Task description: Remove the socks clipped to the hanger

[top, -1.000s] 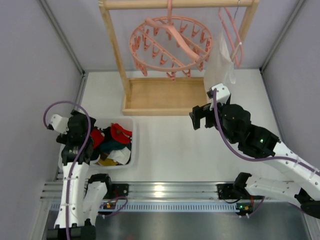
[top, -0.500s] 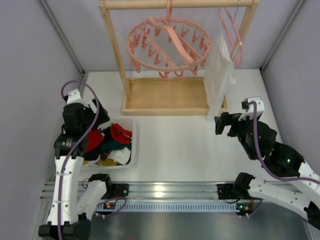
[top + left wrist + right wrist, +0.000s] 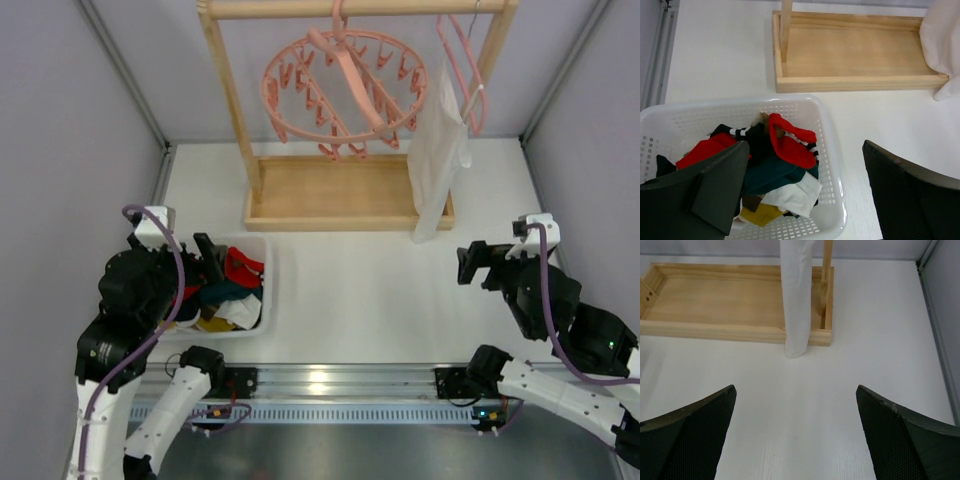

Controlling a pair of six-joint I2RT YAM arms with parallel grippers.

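The round pink hanger [image 3: 345, 92] hangs from the wooden rack's top bar, and only its own pink clips show on it. The socks [image 3: 225, 285], red, black, dark green and white ones, lie heaped in a white basket [image 3: 250, 238] at the left. In the left wrist view the socks [image 3: 785, 150] sit inside the basket [image 3: 837, 200]. My left gripper [image 3: 805, 195] is open above the basket and holds nothing. It shows over the basket [image 3: 197, 260] from the top. My right gripper [image 3: 478, 265] is open over bare table [image 3: 796, 440], well short of the rack.
The wooden rack [image 3: 235, 100] stands on a tray-like base [image 3: 340, 190] at the back. A plain pink clothes hanger [image 3: 465, 70] on its right end carries a white cloth [image 3: 438, 150] reaching down to the base [image 3: 797, 295]. Grey walls close in both sides.
The right arm has drawn back toward the near edge; the right gripper has moved right, away from the rack, and the left has risen over the basket. The round hanger swings slightly.
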